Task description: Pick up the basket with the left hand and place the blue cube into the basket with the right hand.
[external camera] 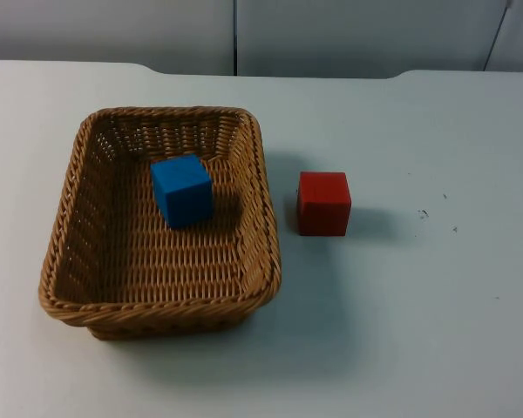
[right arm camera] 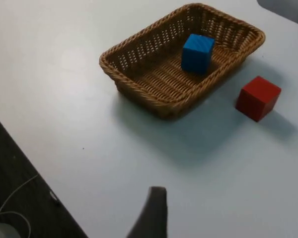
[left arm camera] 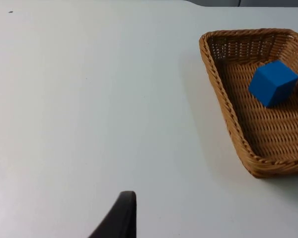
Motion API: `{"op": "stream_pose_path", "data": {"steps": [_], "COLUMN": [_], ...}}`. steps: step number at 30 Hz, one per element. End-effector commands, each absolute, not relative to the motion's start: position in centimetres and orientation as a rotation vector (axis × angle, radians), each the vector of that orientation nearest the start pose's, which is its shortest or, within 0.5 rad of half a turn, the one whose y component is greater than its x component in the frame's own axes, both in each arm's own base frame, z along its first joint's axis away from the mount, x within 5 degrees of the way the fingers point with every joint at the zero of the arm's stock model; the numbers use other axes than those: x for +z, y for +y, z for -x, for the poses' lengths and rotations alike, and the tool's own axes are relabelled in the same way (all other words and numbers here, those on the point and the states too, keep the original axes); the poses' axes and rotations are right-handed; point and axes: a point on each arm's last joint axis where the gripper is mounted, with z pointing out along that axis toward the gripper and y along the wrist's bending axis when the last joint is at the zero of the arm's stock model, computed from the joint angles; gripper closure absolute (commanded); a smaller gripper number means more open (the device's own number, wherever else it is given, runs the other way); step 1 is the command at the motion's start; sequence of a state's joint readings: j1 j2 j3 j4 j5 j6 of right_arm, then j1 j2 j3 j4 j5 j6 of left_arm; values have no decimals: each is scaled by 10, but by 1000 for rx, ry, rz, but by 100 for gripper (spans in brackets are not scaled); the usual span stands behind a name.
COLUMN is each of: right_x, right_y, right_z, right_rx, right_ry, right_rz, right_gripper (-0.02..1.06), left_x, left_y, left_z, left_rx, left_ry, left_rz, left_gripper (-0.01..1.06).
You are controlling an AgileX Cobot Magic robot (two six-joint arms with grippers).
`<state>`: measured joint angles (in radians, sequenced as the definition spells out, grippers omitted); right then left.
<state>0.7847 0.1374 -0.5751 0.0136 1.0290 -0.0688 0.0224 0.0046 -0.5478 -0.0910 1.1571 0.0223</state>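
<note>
Top view, blue cube [external camera: 182, 190] inside wicker basket [external camera: 65, 252], red cube [external camera: 323, 202] beside, pincer states unclear.

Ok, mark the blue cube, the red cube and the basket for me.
blue cube [external camera: 182, 191], top view, on its top face.
red cube [external camera: 323, 202], top view, at the middle of the cube.
basket [external camera: 268, 209], top view, on the rim facing the red cube.
</note>
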Motion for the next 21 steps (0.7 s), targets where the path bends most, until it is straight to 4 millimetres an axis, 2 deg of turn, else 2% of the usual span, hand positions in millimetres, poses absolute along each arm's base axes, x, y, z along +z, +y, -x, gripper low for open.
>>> {"op": "stream_pose_path", "data": {"steps": [1,4,7,21], "right_x": [298,293,278,279], "right_y": [3,-3,-7,-8], "right_z": [-5,0,3,2], "right_rx": [437,445,435,429], "right_ry": [1927,1904,1919,1921], "right_rz": [845,820,815,795], "right_gripper": [27,27,27,25], "left_x": [283,283,283,284], "left_y": [-8,-8,-8,-8], "left_z": [14,14,14,14], "left_rx": [-91,-91,-91,-92], "left_ry": [2082,2082,2082,2078], "left_rz": [-11,-11,-11,-14], "left_gripper": [0,0,0,0]}}
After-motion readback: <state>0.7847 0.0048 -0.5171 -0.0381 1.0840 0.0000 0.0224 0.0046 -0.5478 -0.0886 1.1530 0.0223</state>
